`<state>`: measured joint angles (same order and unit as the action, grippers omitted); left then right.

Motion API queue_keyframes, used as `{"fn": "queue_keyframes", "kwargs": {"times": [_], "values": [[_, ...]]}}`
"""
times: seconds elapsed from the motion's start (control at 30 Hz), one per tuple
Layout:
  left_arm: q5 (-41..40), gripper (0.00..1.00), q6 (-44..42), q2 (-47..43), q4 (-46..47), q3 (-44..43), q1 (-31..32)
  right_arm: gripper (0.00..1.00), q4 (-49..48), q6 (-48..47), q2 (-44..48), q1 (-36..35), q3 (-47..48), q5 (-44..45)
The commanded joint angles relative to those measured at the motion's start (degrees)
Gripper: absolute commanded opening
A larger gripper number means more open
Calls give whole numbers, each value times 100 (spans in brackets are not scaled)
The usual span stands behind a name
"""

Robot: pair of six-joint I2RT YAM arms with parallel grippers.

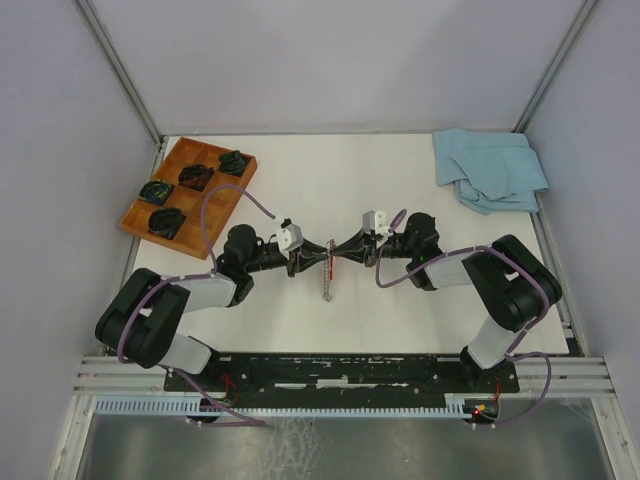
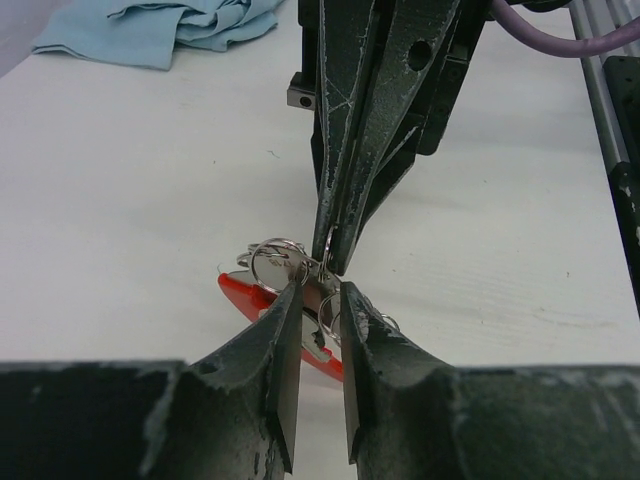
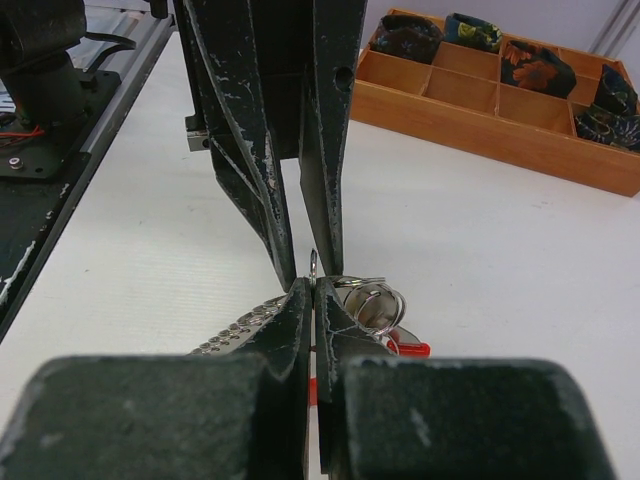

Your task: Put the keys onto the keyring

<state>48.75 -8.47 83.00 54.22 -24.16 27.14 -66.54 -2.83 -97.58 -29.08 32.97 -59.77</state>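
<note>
Just above the red strap (image 2: 250,296), the right gripper (image 2: 328,262) pinched the keyring (image 2: 278,262). The left gripper (image 2: 320,292) narrowly flanked a key (image 2: 318,312), its grip unclear.

The left gripper (image 1: 318,256) and right gripper (image 1: 342,251) meet tip to tip mid-table, barring each other, with bare table (image 1: 330,180) beyond them (tray (image 1: 135,216) far left, cloth (image 1: 490,168) far right).

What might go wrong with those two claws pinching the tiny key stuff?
The right gripper and left gripper meet tip to tip, so they may bump. The keyring and keys are tiny and bunched, so one might slip out. The red strap and beaded chain trail from the bunch and could snag.
</note>
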Motion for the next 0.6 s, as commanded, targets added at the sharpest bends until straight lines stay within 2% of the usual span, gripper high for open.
{"fn": "queue_keyframes", "kwargs": {"times": [0.0, 0.57], "values": [[182, 27, -442, -176, -93, -237, -38, 1, -214, 103, 19, 24, 97, -278], [421, 23, -515, -216, -148, -317, -38, 1, -50, 98, 10, 16, 185, -424]]}}
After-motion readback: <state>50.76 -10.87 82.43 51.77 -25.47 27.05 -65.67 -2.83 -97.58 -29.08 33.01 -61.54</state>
